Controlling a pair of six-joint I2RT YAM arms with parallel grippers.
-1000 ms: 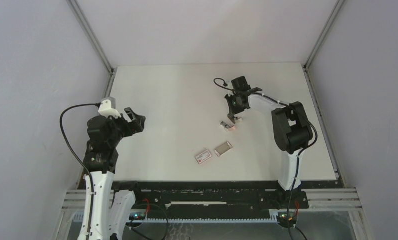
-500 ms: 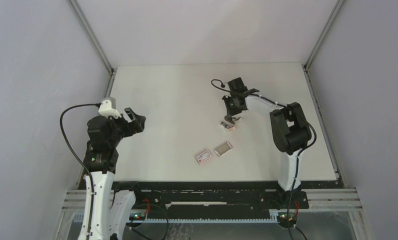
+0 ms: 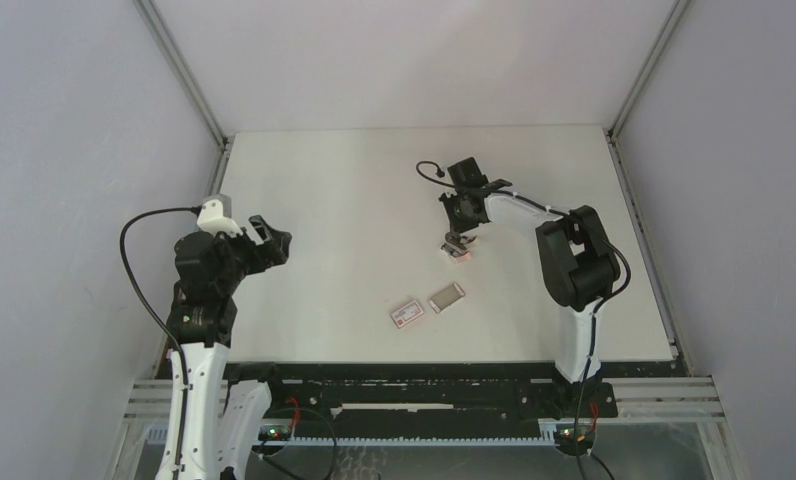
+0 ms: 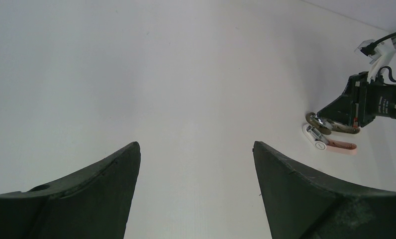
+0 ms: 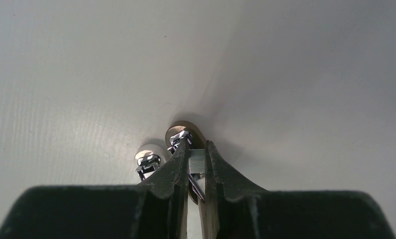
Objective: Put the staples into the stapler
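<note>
- Right wrist: I see right end effector (image 5: 197, 145) clamped on staples (image 5: 196, 161) at the stapler (image 5: 148, 160).
- Top external alone shows tray (image 3: 447, 297), box (image 3: 407, 314).
- Left wrist: left end effector (image 4: 196, 149) apart.

White table (image 3: 334, 200), grey walls (image 3: 64, 130) (metal-framed)

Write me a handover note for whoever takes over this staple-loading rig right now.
Left hand: open, empty, hovering far left of the job's things.
Right hand: shut on a staple strip, tips down at the stapler.
Grey tray and white red-label box lie side by side nearer the arm bases.
Done: strip picked and brought to the stapler.
Left: seat the strip in the stapler, release, close it. Whether it is partly in already cannot be seen.
</note>
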